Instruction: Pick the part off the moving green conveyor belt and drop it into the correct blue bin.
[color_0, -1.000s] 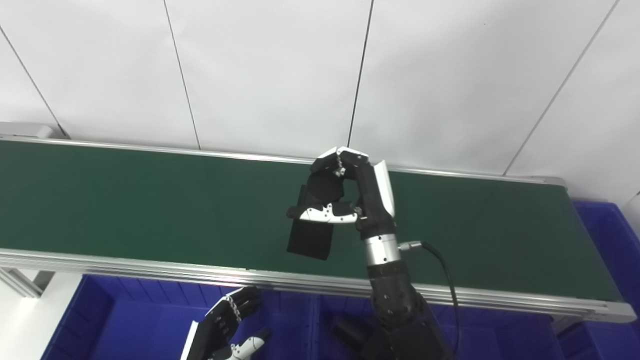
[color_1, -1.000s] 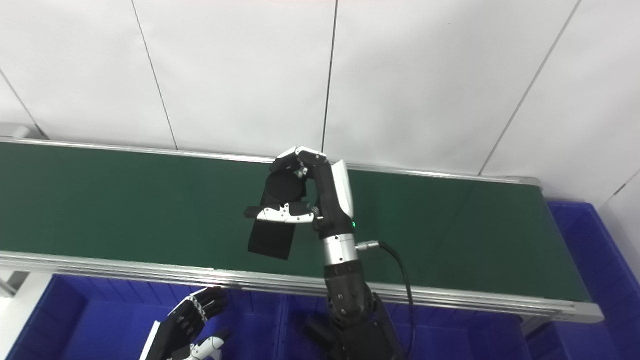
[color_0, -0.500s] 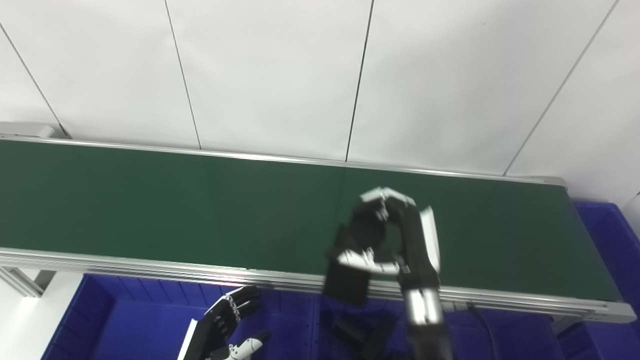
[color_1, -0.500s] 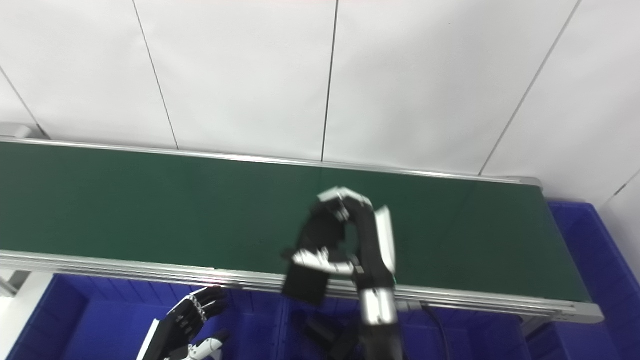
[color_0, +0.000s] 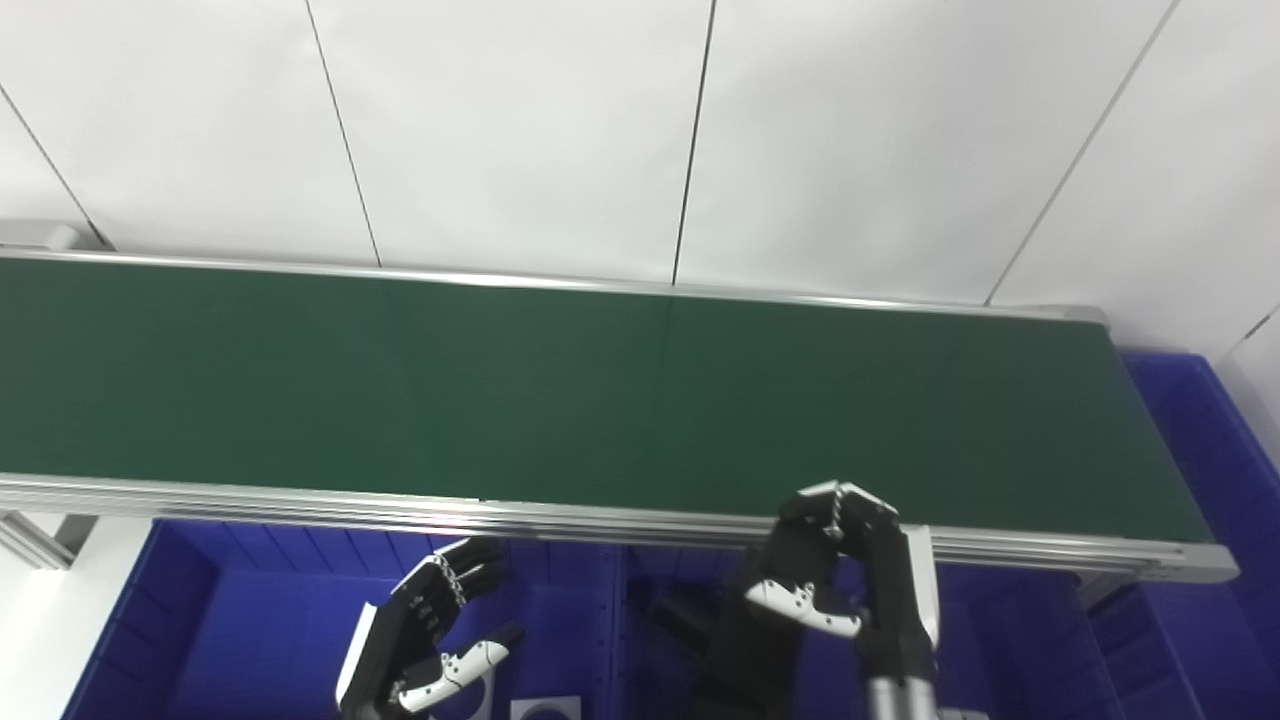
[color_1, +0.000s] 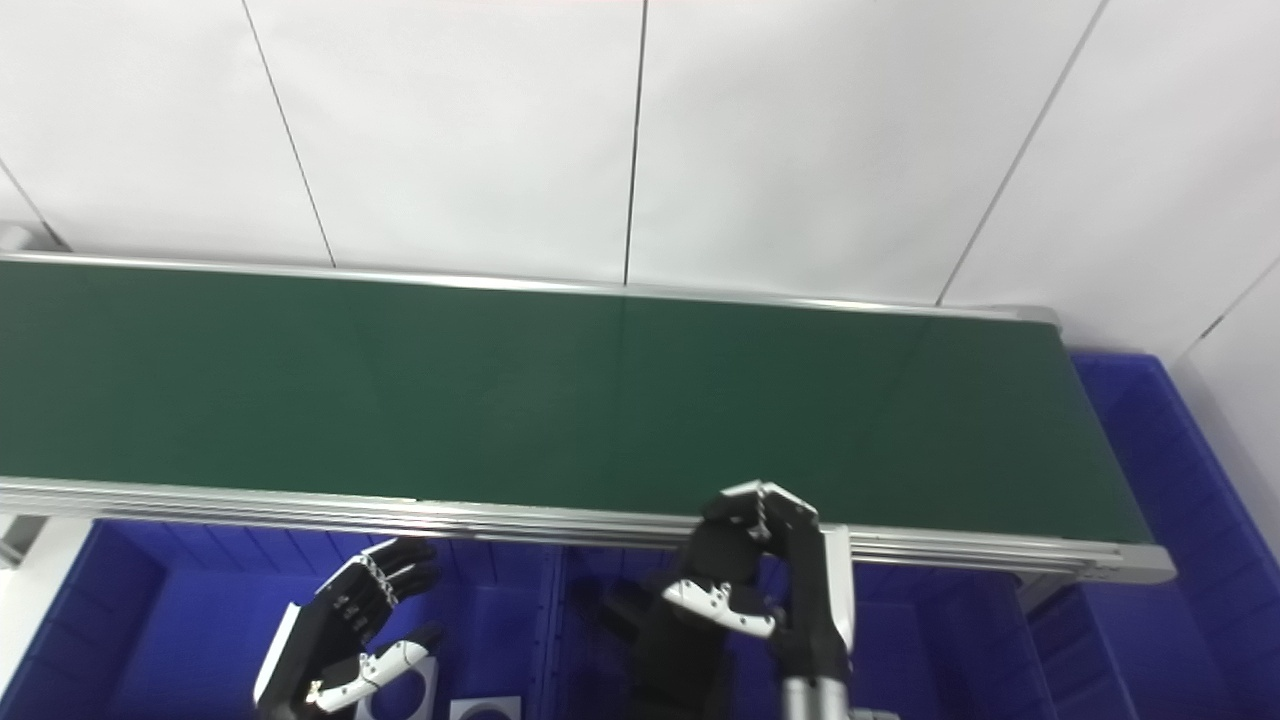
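My right hand (color_0: 850, 580) is shut on a flat black part (color_0: 745, 650), which hangs from it over the middle blue bin (color_0: 650, 600), in front of the conveyor's near rail. The part's lower end runs out of the bottom of both views. The green conveyor belt (color_0: 560, 390) has nothing on it. My left hand (color_0: 425, 640) is open, fingers spread, low over the left blue bin (color_0: 240, 620).
A dark item (color_0: 680, 612) lies in the middle bin beside the held part. White pieces with round holes (color_1: 480, 708) show at the bottom edge in the left bin. Another blue bin (color_0: 1190, 420) stands past the belt's right end. A white panelled wall rises behind.
My right hand has carried the black part off the belt, toward me and rightward, down to the bins in front. The view has tilted slightly. My left hand has hardly moved.
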